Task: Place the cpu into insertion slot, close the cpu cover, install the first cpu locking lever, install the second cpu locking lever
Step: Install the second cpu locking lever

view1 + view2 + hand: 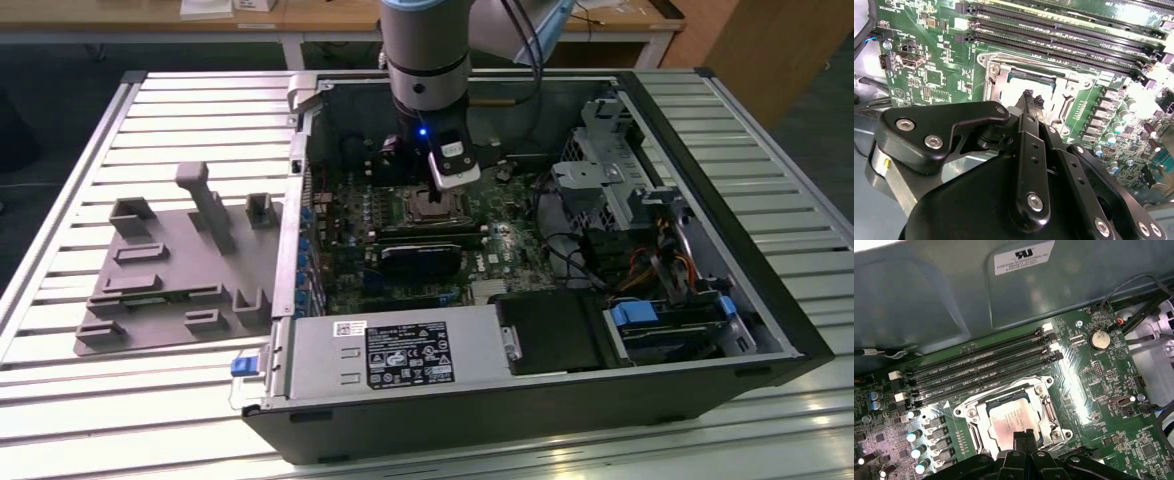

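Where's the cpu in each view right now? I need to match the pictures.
Exterior view: cpu on the motherboard, directly below the gripper.
Second wrist view: pale square beyond the jaws' tips.
First wrist view: silver square just past the jaws.
Shared landmark: the memory slots beside it.

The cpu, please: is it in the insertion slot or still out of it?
In. The cpu lies flat inside the insertion slot, its silver top showing, with the end effector just above it.
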You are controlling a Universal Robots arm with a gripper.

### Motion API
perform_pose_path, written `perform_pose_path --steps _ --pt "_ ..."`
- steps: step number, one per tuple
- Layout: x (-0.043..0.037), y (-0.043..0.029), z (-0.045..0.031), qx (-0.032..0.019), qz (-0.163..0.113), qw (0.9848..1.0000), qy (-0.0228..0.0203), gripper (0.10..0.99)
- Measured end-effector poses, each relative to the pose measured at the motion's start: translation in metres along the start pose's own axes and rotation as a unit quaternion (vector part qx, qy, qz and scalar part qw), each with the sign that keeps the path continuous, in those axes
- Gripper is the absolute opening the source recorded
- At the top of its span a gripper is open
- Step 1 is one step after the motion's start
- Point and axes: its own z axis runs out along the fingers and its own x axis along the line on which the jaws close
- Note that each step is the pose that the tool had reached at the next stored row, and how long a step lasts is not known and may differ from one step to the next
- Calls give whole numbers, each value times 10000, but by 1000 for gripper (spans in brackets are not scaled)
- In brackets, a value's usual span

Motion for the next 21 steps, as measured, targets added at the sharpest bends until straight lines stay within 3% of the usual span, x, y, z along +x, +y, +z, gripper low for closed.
perform_pose_path --steps 6,12,21 --pt "2 28 -28 3 -1 10000 -1 102" --pt "-16 66 -21 186 -24 9998 -62 102" --pt "8 149 -58 217 -28 9997 -72 102"
